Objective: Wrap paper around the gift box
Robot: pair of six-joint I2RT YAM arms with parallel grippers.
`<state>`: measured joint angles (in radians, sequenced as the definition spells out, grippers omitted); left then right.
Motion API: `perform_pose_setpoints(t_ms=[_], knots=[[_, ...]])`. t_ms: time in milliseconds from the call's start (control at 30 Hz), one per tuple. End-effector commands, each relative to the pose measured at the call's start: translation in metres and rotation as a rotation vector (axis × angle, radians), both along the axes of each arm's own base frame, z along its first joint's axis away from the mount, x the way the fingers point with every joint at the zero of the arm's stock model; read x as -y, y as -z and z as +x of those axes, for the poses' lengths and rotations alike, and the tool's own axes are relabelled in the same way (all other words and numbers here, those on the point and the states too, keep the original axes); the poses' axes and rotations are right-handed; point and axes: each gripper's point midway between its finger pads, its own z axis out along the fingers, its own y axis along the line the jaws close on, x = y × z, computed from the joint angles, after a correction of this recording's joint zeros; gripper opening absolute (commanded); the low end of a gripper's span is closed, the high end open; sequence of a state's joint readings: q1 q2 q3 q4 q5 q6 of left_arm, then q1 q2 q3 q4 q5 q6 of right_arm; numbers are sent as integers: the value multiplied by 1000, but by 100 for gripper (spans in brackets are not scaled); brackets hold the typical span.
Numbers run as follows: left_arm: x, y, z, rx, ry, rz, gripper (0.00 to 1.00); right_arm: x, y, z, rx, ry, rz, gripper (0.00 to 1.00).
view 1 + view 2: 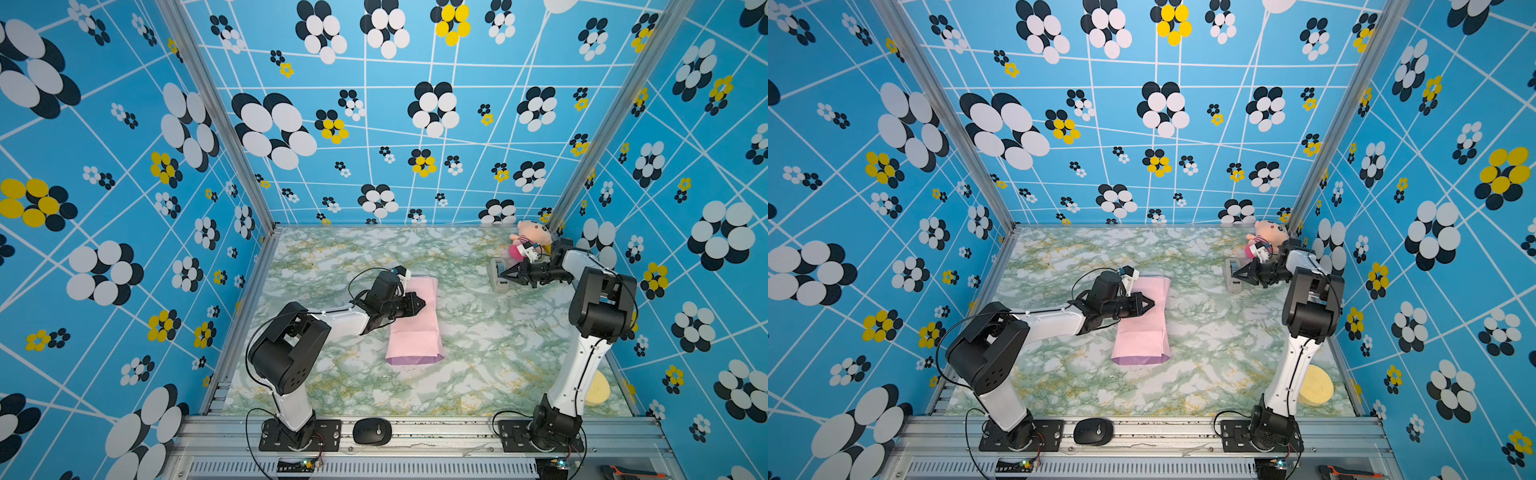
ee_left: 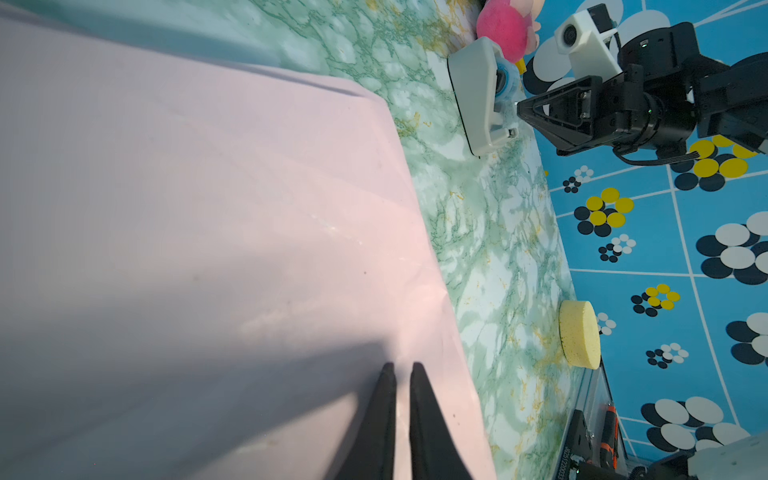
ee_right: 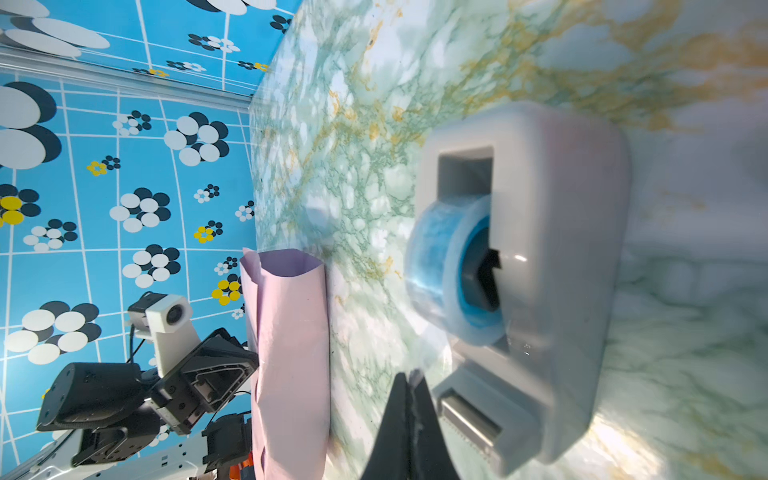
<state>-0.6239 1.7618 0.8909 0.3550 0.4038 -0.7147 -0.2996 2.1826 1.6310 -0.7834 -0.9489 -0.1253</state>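
Pink paper (image 1: 415, 332) lies folded mid-table, gift box presumably inside, apparently pinned by the near-closed, empty left gripper (image 2: 401, 368) so the fully closed right gripper (image 3: 409, 376) can pull from the tape dispenser (image 3: 540, 270).

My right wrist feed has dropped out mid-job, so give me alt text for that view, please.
The right hand, shut, sits at the cutter end of a grey plastic tape dispenser holding a blue-cored clear tape roll, on the green marbled tabletop. Beyond lies the pale pink paper sheet folded into a long bundle.
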Motion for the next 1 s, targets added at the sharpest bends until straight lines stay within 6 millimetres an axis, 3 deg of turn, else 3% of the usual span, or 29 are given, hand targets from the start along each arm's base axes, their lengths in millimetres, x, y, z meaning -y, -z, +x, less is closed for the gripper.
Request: perform_pose_setpoints(t_ms=[0, 100, 133, 533, 967], knots=[[-36, 75, -27, -185, -53, 209, 13, -9, -26, -12, -30, 13, 49, 0], [-36, 75, -26, -184, -55, 210, 13, -7, -27, -15, -44, 24, 25, 0], [-36, 75, -26, -183, -55, 209, 13, -9, -18, -24, -82, 29, 26, 0], [-36, 76, -27, -182, -52, 209, 13, -8, -8, -57, -151, 110, -38, 0], [-37, 75, -27, -179, -53, 206, 13, 0, 11, -61, -193, 177, -79, 0]])
